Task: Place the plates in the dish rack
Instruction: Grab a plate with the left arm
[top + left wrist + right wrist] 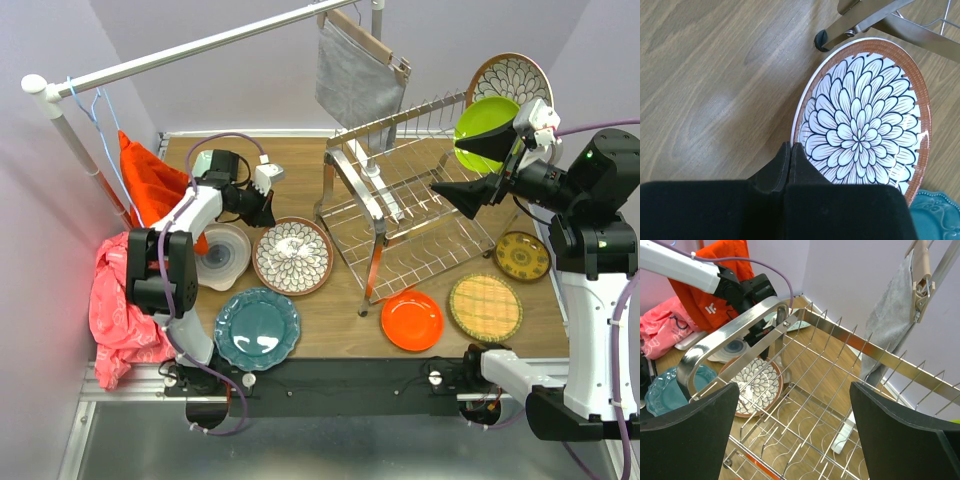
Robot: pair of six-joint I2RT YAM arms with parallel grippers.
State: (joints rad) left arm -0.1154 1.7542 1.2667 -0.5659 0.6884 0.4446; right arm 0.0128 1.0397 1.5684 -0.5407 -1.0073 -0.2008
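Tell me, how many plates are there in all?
8. On the table: white-grey swirl, floral, teal, orange, yellow woven, dark-yellow. Upright at the rack's far right: lime green and a second floral. More may be hidden.

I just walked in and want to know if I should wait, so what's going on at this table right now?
Two robot arms are loading plates into a wire dish rack. The left gripper is shut, its tips at the rim of a brown-rimmed floral plate lying on the table; whether it pinches the rim is unclear. The right gripper hangs open and empty over the rack. A lime green plate and a second floral plate stand at the rack's right end.
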